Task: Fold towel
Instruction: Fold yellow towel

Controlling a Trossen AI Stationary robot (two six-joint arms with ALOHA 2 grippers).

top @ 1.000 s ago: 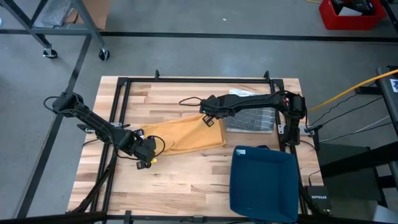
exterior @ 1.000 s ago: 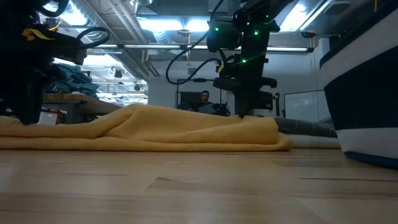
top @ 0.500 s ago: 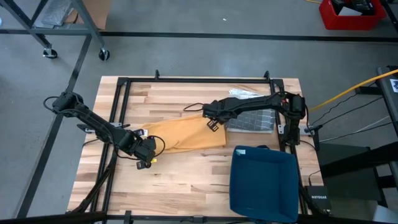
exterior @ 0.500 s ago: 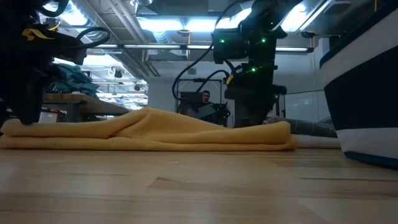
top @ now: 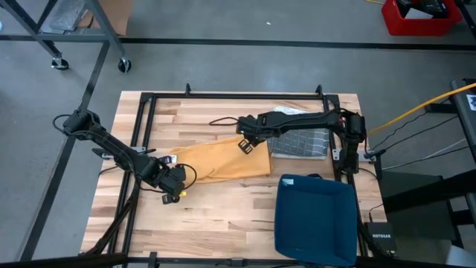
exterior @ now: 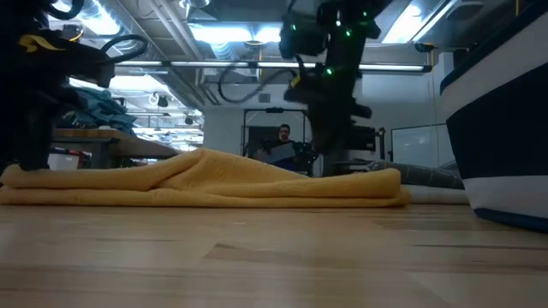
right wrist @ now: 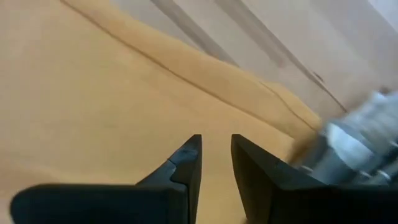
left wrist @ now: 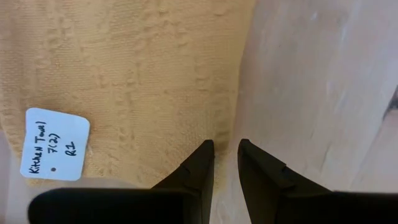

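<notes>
The yellow towel [top: 223, 160] lies folded in a long strip on the wooden table, flat on its underside [exterior: 214, 181]. My left gripper [top: 175, 183] points down over the towel's left near corner. Its fingers [left wrist: 225, 149] stand a narrow gap apart above the towel's edge [left wrist: 217, 93], beside a white label [left wrist: 55, 144], with nothing between them. My right gripper [top: 245, 143] hovers above the towel's far right part [right wrist: 93, 93]. Its fingers [right wrist: 216, 146] are open and hold nothing.
A grey checked cloth [top: 301, 141] lies right of the towel, with a white crumpled thing [top: 290, 112] behind it. A blue bin [top: 316, 216] stands at the near right. A black frame [top: 149, 100] borders the table. A person [exterior: 282, 137] sits in the room beyond.
My right gripper drew the towel's right end a little toward the table's right edge, and the hump there flattened. It then opened a little and swung back toward the left. The towel's left end shifted a little to the right.
</notes>
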